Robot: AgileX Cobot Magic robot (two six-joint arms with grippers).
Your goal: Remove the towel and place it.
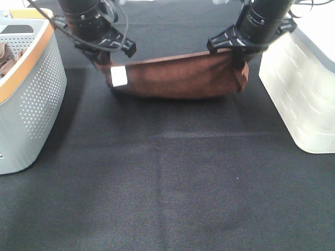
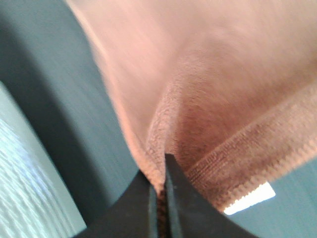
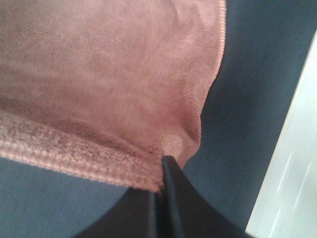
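Note:
The reddish-brown towel (image 1: 178, 76) hangs stretched between my two grippers above the black table cloth, sagging in the middle, its lower edge near the surface. Its small white tag (image 1: 119, 76) shows at the left end. My left gripper (image 1: 103, 58) is shut on the towel's left top corner; the left wrist view shows the towel (image 2: 208, 99) pinched between the closed fingers (image 2: 159, 191), with the tag (image 2: 250, 198) beside them. My right gripper (image 1: 238, 52) is shut on the right top corner; the right wrist view shows the towel (image 3: 109, 84) clamped in the closed fingers (image 3: 161, 191).
A grey perforated basket with an orange rim (image 1: 31, 99) stands at the left edge, with bunched brown cloths (image 1: 6, 57) inside. A white basket (image 1: 303, 89) stands at the right edge. The black table cloth (image 1: 167, 183) stretches in front of the towel.

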